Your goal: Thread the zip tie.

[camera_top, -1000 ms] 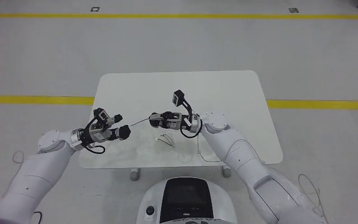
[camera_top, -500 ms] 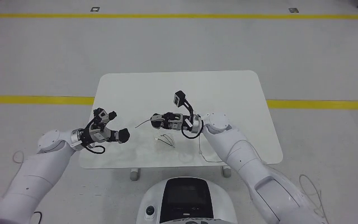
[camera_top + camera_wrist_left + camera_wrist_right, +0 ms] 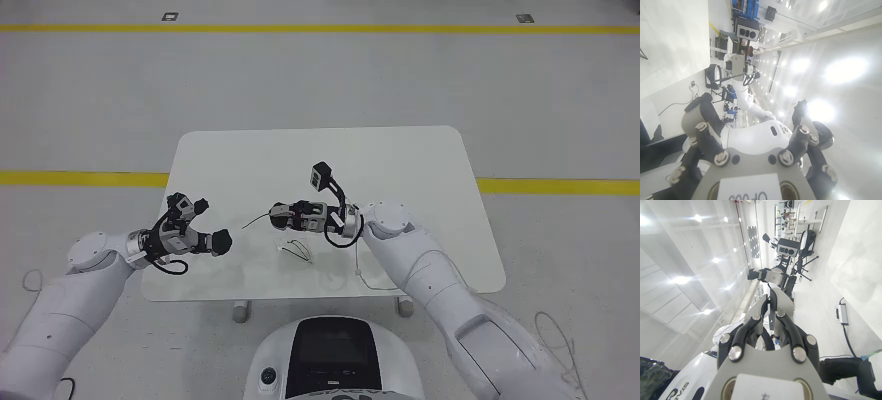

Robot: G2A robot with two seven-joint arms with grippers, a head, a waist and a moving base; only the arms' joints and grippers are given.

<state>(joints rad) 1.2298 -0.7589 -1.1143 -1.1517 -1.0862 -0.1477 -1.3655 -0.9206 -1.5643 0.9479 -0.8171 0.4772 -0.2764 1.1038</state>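
A thin black zip tie (image 3: 255,219) juts out over the white table (image 3: 400,170) from my right gripper (image 3: 272,213), which is shut on it. In the right wrist view the strap (image 3: 772,306) runs between the closed fingers of that gripper (image 3: 770,298). My left gripper (image 3: 222,240) hovers a short way off the tie's free end, open and holding nothing. In its own view the left gripper (image 3: 753,100) has its fingers spread wide, and the tie (image 3: 723,79) shows farther off in the other gripper.
A second bent black zip tie (image 3: 297,250) lies on the table near its front edge, below the right gripper. A thin white cable (image 3: 358,265) hangs by the right forearm. The table's far half is bare.
One second ago the tie stretched from the right gripper almost to the left one. The left gripper has opened wider and drawn back a little to the left. The right gripper still holds the tie.
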